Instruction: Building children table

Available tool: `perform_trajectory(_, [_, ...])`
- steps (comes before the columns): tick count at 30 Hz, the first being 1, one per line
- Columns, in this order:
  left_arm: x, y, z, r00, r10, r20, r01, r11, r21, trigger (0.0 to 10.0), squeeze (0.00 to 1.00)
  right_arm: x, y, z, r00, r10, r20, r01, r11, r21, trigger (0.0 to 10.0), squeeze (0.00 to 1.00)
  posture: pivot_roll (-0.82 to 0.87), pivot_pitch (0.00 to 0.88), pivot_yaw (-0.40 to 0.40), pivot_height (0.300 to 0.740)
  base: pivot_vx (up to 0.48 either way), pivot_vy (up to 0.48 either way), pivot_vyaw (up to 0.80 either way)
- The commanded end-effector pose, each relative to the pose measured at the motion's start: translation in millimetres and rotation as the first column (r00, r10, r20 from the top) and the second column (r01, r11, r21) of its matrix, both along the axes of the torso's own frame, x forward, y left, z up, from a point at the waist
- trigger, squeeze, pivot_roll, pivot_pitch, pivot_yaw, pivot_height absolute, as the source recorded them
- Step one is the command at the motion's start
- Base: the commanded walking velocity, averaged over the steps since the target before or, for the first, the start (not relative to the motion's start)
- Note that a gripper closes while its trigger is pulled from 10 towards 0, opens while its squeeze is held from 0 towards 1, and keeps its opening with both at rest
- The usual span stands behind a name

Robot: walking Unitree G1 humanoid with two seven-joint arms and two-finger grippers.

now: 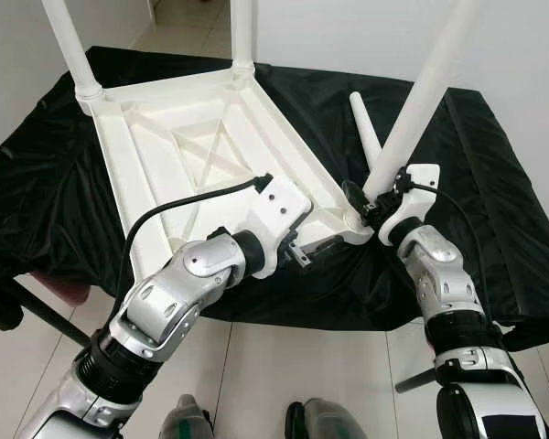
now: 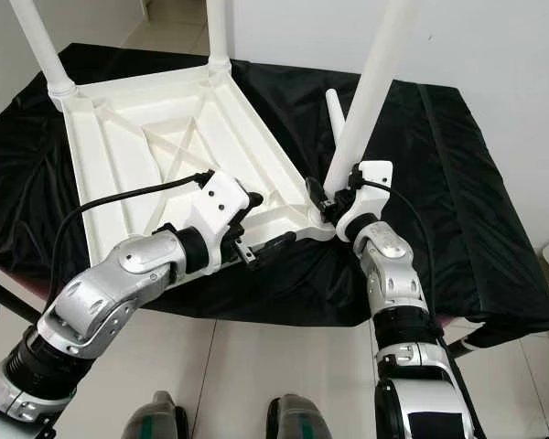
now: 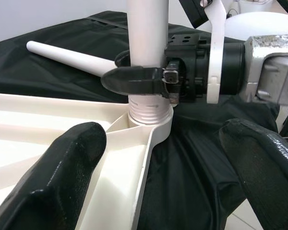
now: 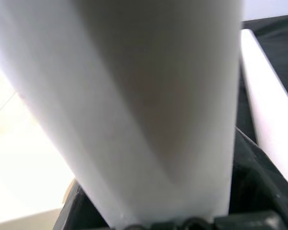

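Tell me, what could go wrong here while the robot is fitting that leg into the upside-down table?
The right gripper clamps the leg just above its corner socket, and if the leg leans, it may jam or seat crooked.

That corner of the table top lies over the black cloth; a hard push might tip or slide it.

The left gripper is open beside the rim, so it may not steady the table top.

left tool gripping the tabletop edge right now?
No. The left tool is open, its fingers straddling the tabletop corner without clamping it.
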State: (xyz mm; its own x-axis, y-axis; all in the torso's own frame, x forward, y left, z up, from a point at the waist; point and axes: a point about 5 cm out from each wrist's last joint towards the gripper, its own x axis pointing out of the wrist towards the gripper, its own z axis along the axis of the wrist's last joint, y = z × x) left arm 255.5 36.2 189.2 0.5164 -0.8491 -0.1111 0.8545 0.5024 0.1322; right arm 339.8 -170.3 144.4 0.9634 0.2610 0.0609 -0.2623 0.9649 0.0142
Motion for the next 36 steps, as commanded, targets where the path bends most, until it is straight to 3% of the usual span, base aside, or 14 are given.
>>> perform_trajectory(1, [-5.4, -1.0, 2, 0.998, -0.065, -0.007, 0.065, 0.998, -0.004, 10.0, 0.00, -0.1, 0.0, 2, 0.996, -0.091, -0.005, 0.091, 0.994, 0.057, 10.0, 0.00, -0.04, 0.041, -0.026, 0.740, 0.000, 0.000, 0.00])
perform_trajectory(8, [-7.5, -2.6, 1, 0.997, -0.069, -0.014, 0.069, 0.998, -0.007, 10.0, 0.00, -4.8, 10.8, 2, 0.974, -0.227, 0.002, 0.226, 0.970, 0.089, 10.0, 0.00, -0.04, 0.044, -0.033, 0.740, 0.000, 0.000, 0.00])
perform_trajectory(9, [-8.4, -3.3, 1, 0.997, -0.071, -0.016, 0.071, 0.997, -0.009, 10.0, 0.00, -7.1, 12.0, 2, 0.957, -0.289, 0.002, 0.288, 0.953, 0.093, 10.0, 0.00, -0.04, 0.044, -0.034, 0.740, 0.000, 0.000, 0.00])
perform_trajectory(11, [-8.4, -3.3, 1, 0.997, -0.071, -0.016, 0.071, 0.997, -0.009, 10.0, 0.00, -7.1, 12.0, 2, 0.957, -0.289, 0.002, 0.288, 0.953, 0.093, 10.0, 0.00, -0.04, 0.044, -0.034, 0.740, 0.000, 0.000, 0.00])
perform_trajectory(14, [-10.5, -4.9, 1, 0.997, -0.076, -0.019, 0.076, 0.997, -0.013, 10.0, 0.00, -13.8, 15.7, 3, 0.910, -0.415, 0.000, 0.413, 0.906, 0.088, 10.0, 0.00, -0.04, 0.043, -0.037, 0.740, 0.000, 0.000, 0.00])
perform_trajectory(19, [-10.4, -5.8, 1, 0.997, -0.077, -0.018, 0.077, 0.997, -0.013, 10.0, 0.00, -18.9, 25.0, -1, 0.886, -0.463, -0.028, 0.463, 0.881, 0.100, 10.0, 0.00, -0.03, 0.035, -0.043, 0.740, 0.000, 0.000, 0.00])
perform_trajectory(26, [-10.9, -6.4, 0, 0.997, -0.081, -0.019, 0.081, 0.997, -0.012, 10.0, 0.00, -18.3, 25.5, 3, 0.897, -0.443, -0.009, 0.441, 0.892, 0.098, 10.0, 0.04, -0.04, 0.028, -0.042, 0.740, 0.000, 0.000, 0.00])
perform_trajectory(27, [-10.7, -6.4, 0, 0.997, -0.082, -0.018, 0.081, 0.997, -0.012, 10.0, 0.00, -17.5, 25.5, 3, 0.906, -0.423, -0.010, 0.421, 0.901, 0.107, 10.0, 1.00, -0.04, 0.026, -0.042, 0.740, 0.000, 0.000, 0.00])
perform_trajectory(36, [-10.6, -5.9, 0, 0.997, -0.082, -0.014, 0.082, 0.997, -0.009, 10.0, 0.00, -19.3, 28.9, 6, 0.969, -0.247, 0.009, 0.244, 0.962, 0.123, 10.0, 1.00, -0.03, 0.019, -0.044, 0.740, 0.000, 0.000, 0.00])
